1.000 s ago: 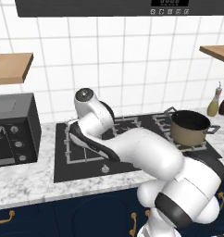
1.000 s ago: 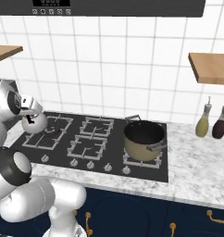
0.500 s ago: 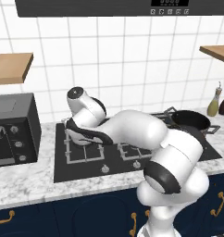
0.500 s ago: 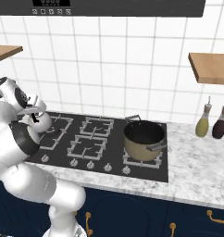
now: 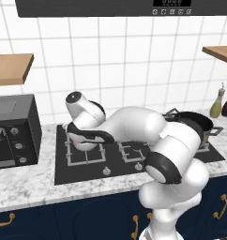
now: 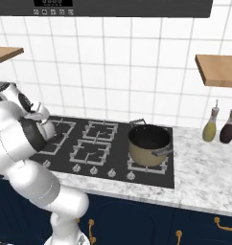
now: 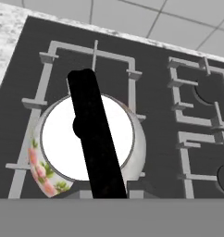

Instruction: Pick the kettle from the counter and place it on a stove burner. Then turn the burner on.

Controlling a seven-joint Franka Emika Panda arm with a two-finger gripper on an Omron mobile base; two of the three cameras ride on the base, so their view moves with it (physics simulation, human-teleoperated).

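Observation:
The small white kettle point(image 7: 60, 139), with a pink flower print on its side and a black arched handle point(image 7: 93, 134), sits centred over the large square-grated stove burner point(image 7: 51, 47) at the left of the hob. My gripper point(image 5: 82, 131) is directly above it, shut on the handle. In the left base view the kettle point(image 5: 85, 141) is low at the grate point(image 5: 73, 157); whether it rests on it I cannot tell. In the right base view the kettle point(image 6: 46, 130) peeks out beside my hand point(image 6: 37, 118). The marbled counter point(image 5: 26, 183) lies left of the hob.
A tan pot point(image 6: 149, 143) stands on the right front burner. Two bottles point(image 6: 210, 125) stand on the counter at the far right. A dark microwave point(image 5: 12, 133) sits left of the hob. The knobs point(image 5: 106, 171) line the hob's front edge.
The arm has folded further over the hob and the kettle has come slightly down and to the right, over the left burner. The gripper stays shut on the handle.

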